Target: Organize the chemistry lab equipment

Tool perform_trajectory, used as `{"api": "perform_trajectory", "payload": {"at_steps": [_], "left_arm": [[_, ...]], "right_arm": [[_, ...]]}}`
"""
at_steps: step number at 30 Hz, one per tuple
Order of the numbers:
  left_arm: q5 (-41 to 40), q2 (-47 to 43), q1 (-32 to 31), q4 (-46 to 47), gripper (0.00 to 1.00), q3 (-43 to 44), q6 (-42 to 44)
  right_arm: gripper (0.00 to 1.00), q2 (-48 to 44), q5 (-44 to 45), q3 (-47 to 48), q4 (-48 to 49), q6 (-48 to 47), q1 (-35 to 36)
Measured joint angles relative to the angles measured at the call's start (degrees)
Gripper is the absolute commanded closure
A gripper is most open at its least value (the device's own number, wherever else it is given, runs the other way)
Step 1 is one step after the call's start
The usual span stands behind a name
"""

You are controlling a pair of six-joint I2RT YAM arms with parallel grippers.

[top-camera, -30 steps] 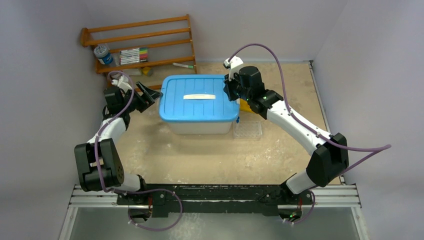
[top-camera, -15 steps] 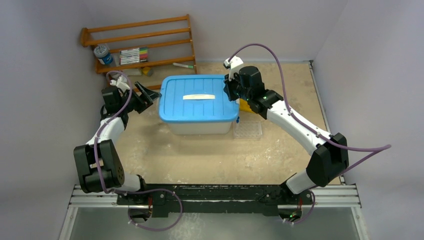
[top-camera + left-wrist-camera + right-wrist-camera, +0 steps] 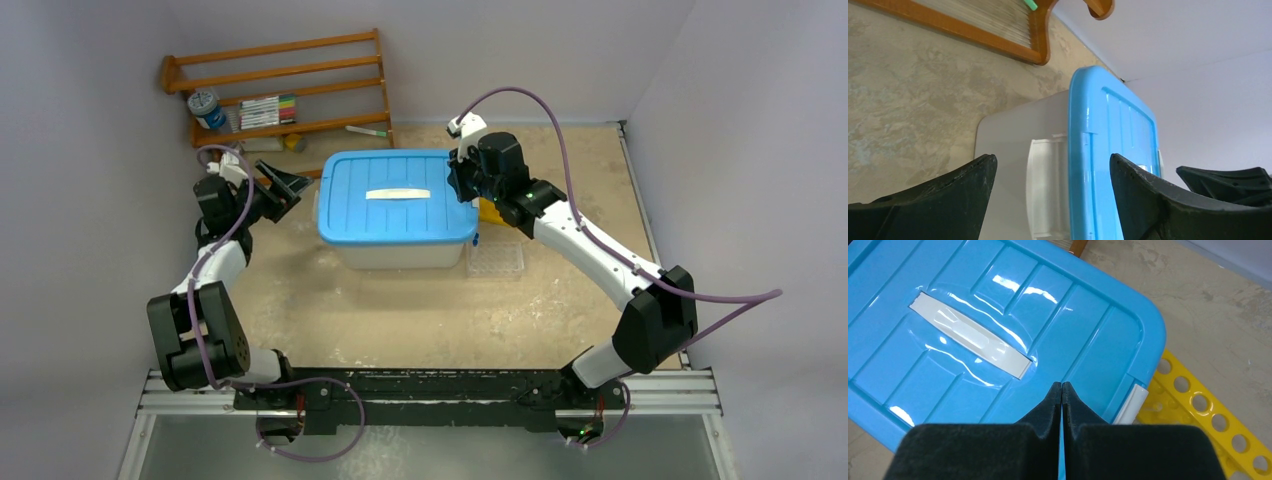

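Left gripper [image 3: 1053,157] gapes wide, empty, facing the left end of the blue-lidded box [image 3: 352,212]. Right gripper [image 3: 1062,387] is pinched closed above its right edge.

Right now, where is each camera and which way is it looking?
Top: high behind the arms, looking down; both arms, left gripper, right gripper show.
Left wrist: low beside the box, facing its side; open fingers show.
Right wrist: above the blue lid, looking down; shut fingers show.
All three share the blue lid.
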Motion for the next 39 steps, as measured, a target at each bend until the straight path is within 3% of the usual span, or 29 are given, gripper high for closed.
{"api": "perform_trajectory", "payload": {"at_steps": [5, 17, 22, 26, 30, 35, 39], "left_arm": [[2.08, 0.44, -0.17, 5.11, 0.17, -1.73, -2.95], [6.19, 4.94, -5.46, 5.01, 0.21, -1.73, -2.1], [7.34, 5.57, -5.49, 3.1, 0.34, -1.64, -1.05], [8.11, 5.49, -5.79, 3.06, 0.61, -1.16, -1.16], [6.38, 3.54, -5.88, 1.42, 0.7, -0.48, 0.59], [3.39, 0.83, -6.67, -8.07, 0.7, 3.72, 10.14], [0.9, -0.02, -8.28, -18.93, 0.61, 8.5, 16.31]], "right_arm": [[0.97, 0.24, -0.66, 0.0, -0.17, -0.02, 0.0], [0.97, 0.42, -1.95, 0.0, -0.37, -0.02, -0.33], [0.97, 0.42, -1.95, 0.0, -0.37, -0.02, -0.33], [0.97, 0.42, -1.99, 0.0, -0.35, -0.02, -0.33], [0.97, 0.42, -2.1, 0.0, -0.33, -0.02, -0.33], [0.97, 0.42, -2.43, 0.0, -0.33, -0.02, -0.33], [0.97, 0.42, -3.43, 0.0, -0.26, 0.0, -0.35]]}}
